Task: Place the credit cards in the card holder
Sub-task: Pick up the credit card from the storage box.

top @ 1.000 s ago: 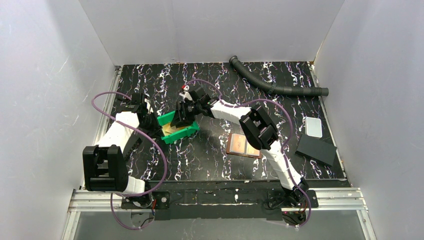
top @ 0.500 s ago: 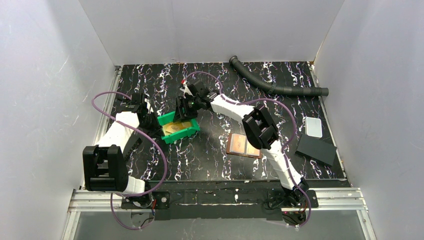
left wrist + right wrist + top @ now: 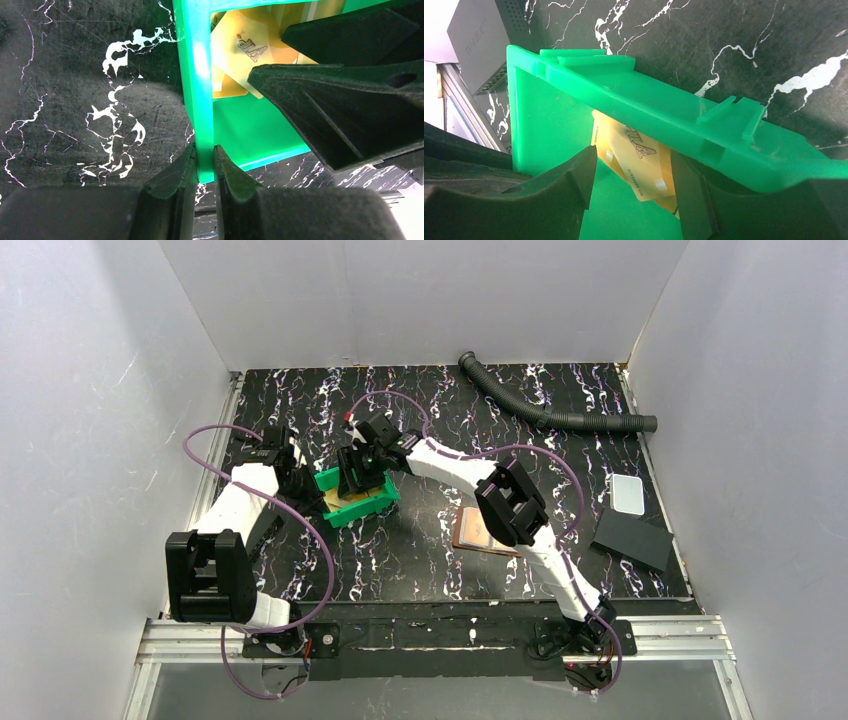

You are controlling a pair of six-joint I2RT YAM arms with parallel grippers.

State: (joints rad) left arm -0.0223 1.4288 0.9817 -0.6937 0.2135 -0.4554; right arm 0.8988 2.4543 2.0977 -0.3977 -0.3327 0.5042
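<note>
In the top view I judge this to be the pick-up step. The credit cards (image 3: 346,501) lie in the green bin (image 3: 368,508) on the desk (image 3: 420,565). The card holder (image 3: 476,531) lies open well apart to the right, partly hidden by the right arm. The left end effector (image 3: 303,484) is at the bin's left wall, and the right end effector (image 3: 362,472) reaches down into the bin.

In the left wrist view, the left end effector (image 3: 204,152) is nearly closed, pinching the bin's thin green wall between its fingertips, which I take as bracing the bin. The yellowish-tan credit cards (image 3: 239,46) lie askew on the bin floor, with the right end effector's black fingers (image 3: 345,105) over them.

In the right wrist view, the right end effector (image 3: 634,180) stands well apart, one finger on either side of the credit cards (image 3: 636,162), and it grips nothing. I cannot tell whether the tips touch the bin floor.

The next move calls for closing on a single card's edges without dragging the stack. Then I'd lift it over the bin wall and carry it to the card holder.
</note>
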